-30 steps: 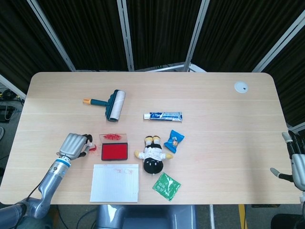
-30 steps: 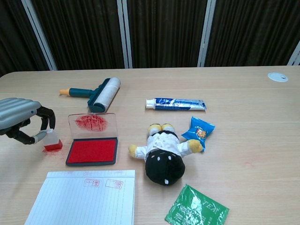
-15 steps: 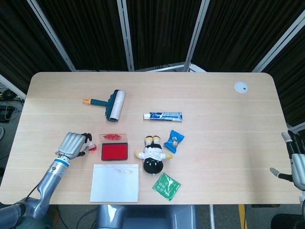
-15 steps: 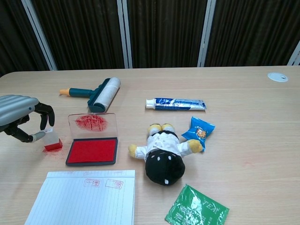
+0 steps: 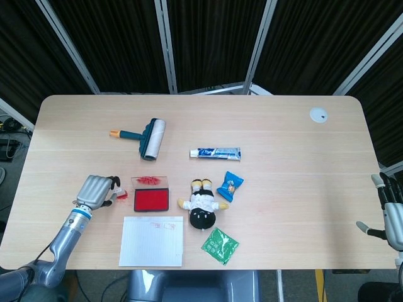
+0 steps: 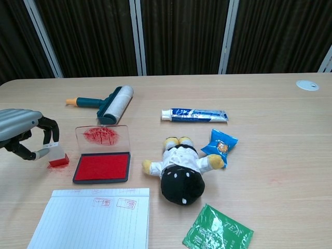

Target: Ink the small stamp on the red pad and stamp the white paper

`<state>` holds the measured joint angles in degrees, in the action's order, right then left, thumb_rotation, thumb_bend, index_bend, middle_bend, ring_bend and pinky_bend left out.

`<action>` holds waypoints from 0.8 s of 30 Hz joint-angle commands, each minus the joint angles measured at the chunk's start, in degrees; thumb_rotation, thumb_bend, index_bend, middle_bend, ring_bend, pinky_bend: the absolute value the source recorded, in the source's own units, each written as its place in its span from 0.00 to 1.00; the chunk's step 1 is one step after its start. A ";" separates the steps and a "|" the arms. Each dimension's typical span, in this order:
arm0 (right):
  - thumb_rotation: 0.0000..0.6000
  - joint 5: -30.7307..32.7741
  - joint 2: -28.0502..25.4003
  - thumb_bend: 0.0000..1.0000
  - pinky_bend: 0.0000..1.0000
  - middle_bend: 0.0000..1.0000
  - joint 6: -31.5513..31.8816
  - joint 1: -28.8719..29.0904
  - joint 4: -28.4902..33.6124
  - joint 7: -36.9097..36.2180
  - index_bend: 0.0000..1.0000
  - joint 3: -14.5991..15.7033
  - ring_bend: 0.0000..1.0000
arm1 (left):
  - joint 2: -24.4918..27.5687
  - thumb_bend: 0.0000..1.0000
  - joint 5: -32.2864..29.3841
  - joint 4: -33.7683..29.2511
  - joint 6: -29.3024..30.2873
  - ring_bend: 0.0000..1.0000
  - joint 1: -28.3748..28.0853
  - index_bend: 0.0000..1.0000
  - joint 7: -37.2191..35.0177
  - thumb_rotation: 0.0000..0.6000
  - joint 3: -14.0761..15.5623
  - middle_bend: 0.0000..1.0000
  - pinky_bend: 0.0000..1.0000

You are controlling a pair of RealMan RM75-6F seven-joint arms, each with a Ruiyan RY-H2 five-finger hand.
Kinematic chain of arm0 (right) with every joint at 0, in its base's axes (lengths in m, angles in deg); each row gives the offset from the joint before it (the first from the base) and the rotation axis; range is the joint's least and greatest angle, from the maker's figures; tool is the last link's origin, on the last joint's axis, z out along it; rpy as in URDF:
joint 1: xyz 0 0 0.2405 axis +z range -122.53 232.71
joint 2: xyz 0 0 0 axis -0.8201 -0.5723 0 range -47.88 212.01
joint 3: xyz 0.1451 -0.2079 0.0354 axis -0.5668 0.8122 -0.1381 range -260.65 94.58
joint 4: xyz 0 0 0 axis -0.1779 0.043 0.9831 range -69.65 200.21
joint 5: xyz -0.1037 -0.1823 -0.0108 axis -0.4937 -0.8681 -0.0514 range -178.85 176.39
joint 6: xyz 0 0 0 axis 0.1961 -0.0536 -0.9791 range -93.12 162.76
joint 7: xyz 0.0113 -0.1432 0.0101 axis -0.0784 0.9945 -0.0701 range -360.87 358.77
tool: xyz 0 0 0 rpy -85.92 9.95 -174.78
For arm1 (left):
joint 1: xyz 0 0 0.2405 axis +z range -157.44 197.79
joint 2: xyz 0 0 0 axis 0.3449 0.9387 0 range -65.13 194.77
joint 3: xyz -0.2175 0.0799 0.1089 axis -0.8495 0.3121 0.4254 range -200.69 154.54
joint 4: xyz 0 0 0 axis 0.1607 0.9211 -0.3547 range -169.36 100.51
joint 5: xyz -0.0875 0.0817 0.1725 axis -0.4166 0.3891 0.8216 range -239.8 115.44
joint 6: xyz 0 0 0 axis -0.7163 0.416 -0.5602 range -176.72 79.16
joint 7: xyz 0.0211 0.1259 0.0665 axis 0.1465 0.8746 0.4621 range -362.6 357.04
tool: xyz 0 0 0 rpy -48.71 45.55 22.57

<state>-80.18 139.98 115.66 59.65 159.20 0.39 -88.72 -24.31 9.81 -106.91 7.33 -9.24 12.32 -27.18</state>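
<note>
On the pale wood-grain tabletop (image 6: pixel 270 129), the ribbed metallic left hand (image 6: pixel 23 133) pinches the stamp (image 6: pixel 57 155), a small block with a clear top and red base standing upright on the wood just left of the pad (image 6: pixel 102 166). The pad is a flat dark-rimmed rectangle of red felt, its clear, ink-smeared lid (image 6: pixel 101 135) laid open behind it. The lined white paper (image 6: pixel 93 219) lies in front, bearing red marks. The right hand (image 5: pixel 391 217) hangs at the table's right edge, fingers spread, holding nothing.
</note>
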 commanded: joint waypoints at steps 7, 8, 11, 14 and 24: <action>1.00 0.29 0.05 0.00 0.00 0.00 -0.25 0.10 -0.15 -0.06 0.00 -0.06 0.00 | -0.52 0.36 -0.09 0.66 -0.22 0.97 -0.26 0.43 -0.10 1.00 0.04 0.49 1.00; 1.00 0.33 0.07 0.00 0.00 0.00 -0.35 0.15 -0.21 -0.11 0.00 -0.07 0.00 | -0.55 0.36 -0.10 0.73 -0.27 0.97 -0.30 0.43 -0.20 1.00 0.02 0.49 1.00; 1.00 0.45 0.08 0.00 0.00 0.00 -0.53 0.20 -0.27 -0.22 0.00 -0.08 0.00 | -0.51 0.37 0.12 0.85 -0.25 0.97 -0.38 0.45 -0.53 1.00 0.03 0.50 1.00; 1.00 0.56 0.08 0.00 0.00 0.00 -0.74 0.27 -0.33 -0.37 0.00 -0.08 0.00 | -0.25 0.40 0.62 0.97 -0.42 0.97 -0.54 0.46 -1.04 1.00 0.22 0.50 1.00; 1.00 0.88 0.14 0.00 0.00 0.00 -1.02 0.36 -0.38 -0.35 0.00 -0.10 0.00 | 2.89 0.45 5.95 0.56 -0.28 0.97 -1.23 0.49 -6.90 1.00 1.79 0.51 1.00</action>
<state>-79.32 140.12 114.66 60.01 158.81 0.03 -88.82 -22.47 13.84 -106.13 6.47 -10.31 6.99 -26.05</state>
